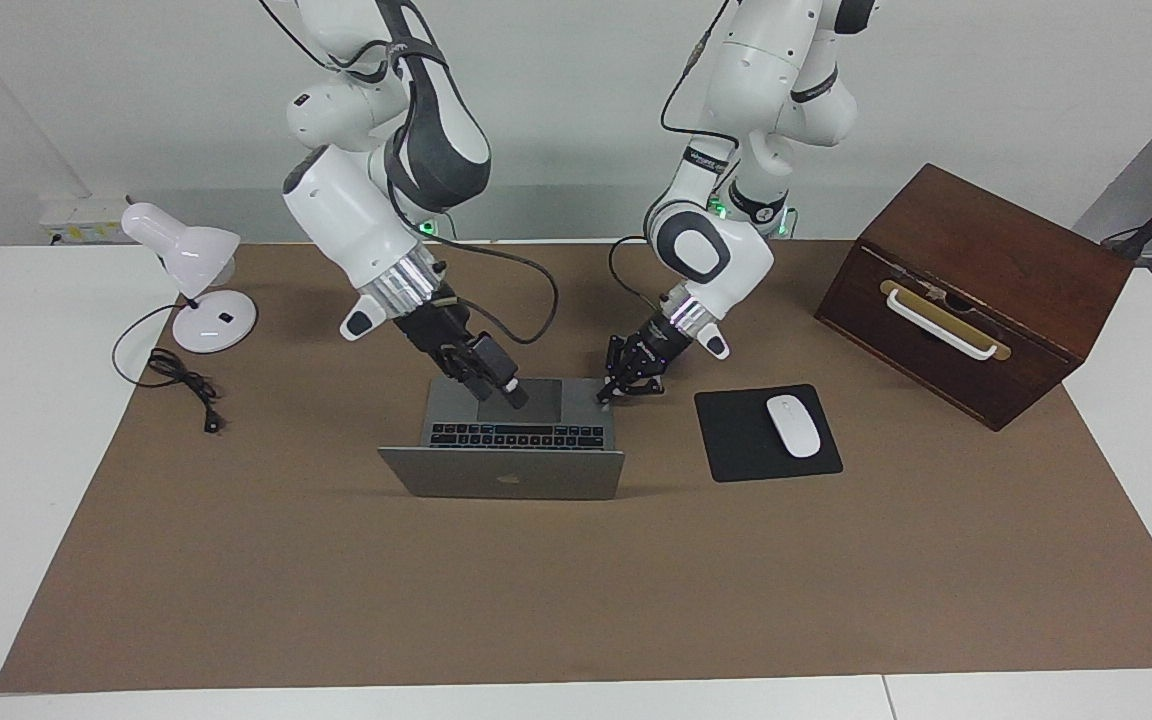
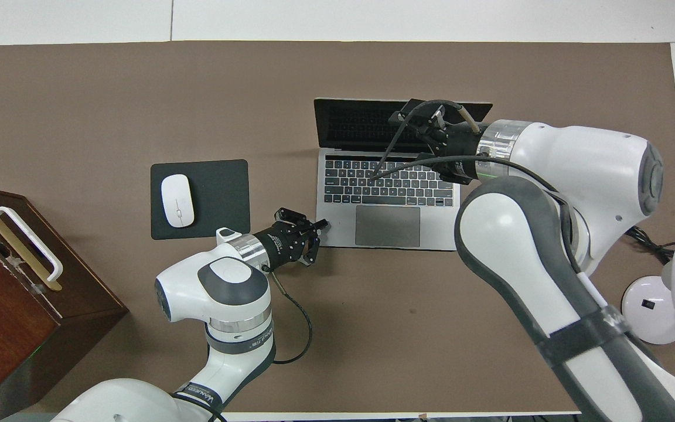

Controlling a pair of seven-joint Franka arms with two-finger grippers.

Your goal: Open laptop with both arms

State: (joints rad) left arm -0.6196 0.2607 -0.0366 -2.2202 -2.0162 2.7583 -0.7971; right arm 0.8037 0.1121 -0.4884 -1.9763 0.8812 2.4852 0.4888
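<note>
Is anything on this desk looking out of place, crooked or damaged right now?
Nothing looks damaged or spilled. The laptop stands open and square on the brown mat, the white mouse lies on its black pad. Only the wooden box sits turned at an angle, and the lamp's cord lies loose, unplugged.
</note>
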